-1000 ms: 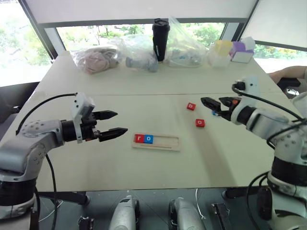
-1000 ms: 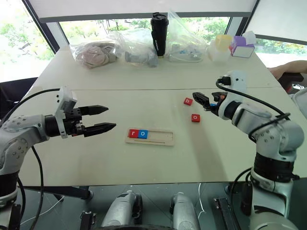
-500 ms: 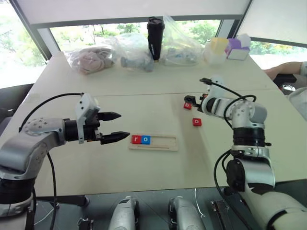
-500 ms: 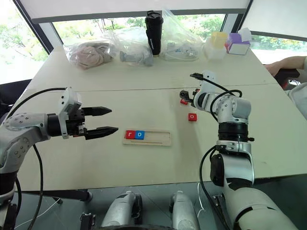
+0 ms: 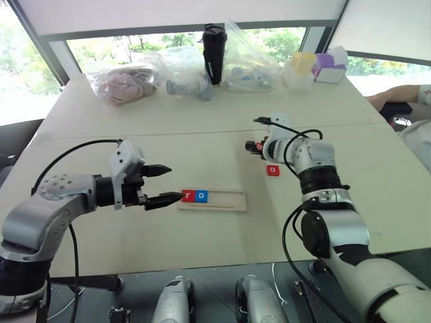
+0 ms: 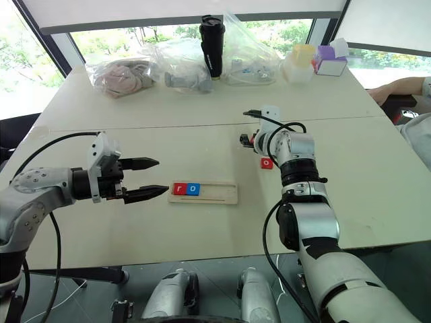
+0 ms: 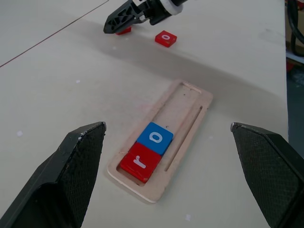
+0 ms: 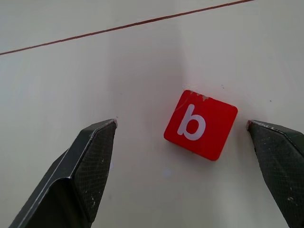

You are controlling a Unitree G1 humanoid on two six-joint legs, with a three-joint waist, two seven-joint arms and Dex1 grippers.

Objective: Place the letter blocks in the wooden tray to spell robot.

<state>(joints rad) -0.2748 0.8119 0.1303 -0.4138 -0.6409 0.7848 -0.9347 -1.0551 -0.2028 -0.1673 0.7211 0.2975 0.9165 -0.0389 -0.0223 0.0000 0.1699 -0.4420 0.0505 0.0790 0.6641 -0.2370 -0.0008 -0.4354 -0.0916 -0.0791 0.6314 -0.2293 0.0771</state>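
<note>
Red and square, the b block point(image 8: 200, 124) lies flat on the pale counter point(image 5: 135, 128), apart from everything, between the two spread fingers of the right pincer point(image 8: 183, 156), which hovers above it and holds nothing. It is a thin, hard-looking tile with a white lowercase letter on top. It is probably light and stiff, and smooth enough to skid if pushed, so the sensible hold is across two opposite side edges, with the fingers low against the counter.

Near it lies a second loose red block marked o point(image 5: 272, 170). Nearer the robot sits the wooden tray point(image 7: 186, 114), a long pale strip with a shallow groove. Its left end already holds a red r block point(image 7: 138, 161) and a blue o block point(image 7: 155, 137), touching side by side; the remaining length is bare.

The left pincer point(image 5: 168, 184) hangs wide open and empty just beside the tray's left end.

Along the far edge of the counter stand a black tumbler point(image 5: 213, 45), clear plastic bags point(image 5: 178, 70) and small pastel containers point(image 5: 311, 66).
</note>
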